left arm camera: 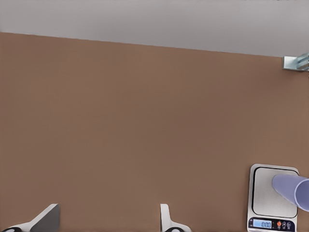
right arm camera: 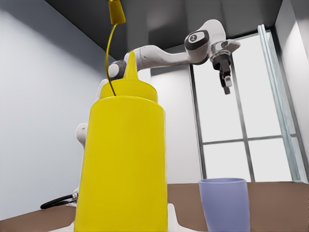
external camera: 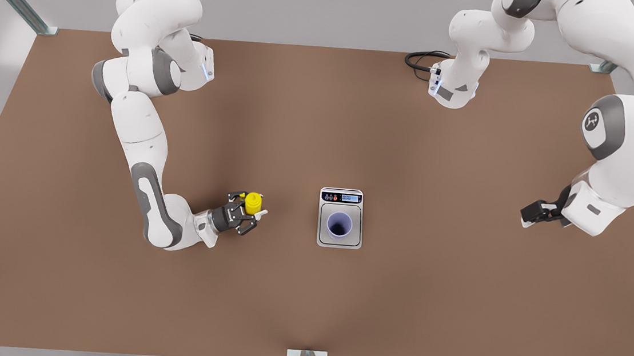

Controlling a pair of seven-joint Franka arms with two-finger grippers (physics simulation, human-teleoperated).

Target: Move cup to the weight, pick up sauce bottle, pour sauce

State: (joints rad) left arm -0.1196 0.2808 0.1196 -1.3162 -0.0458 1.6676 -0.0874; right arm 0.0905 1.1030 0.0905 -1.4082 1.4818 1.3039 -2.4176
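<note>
My right gripper (external camera: 249,213), low on its bent arm over the brown tabletop (external camera: 454,316), is clamped on the upright bright yellow squeeze bottle (external camera: 253,202), whose base I cannot make out. On the front view's right, my left gripper (external camera: 527,215) hangs with fingers (left arm camera: 46,217) spread, holding nothing. Between them the pale lavender tumbler (external camera: 340,224) stands on the flat white kitchen scale (external camera: 342,194). Grey walls surround the table.
</note>
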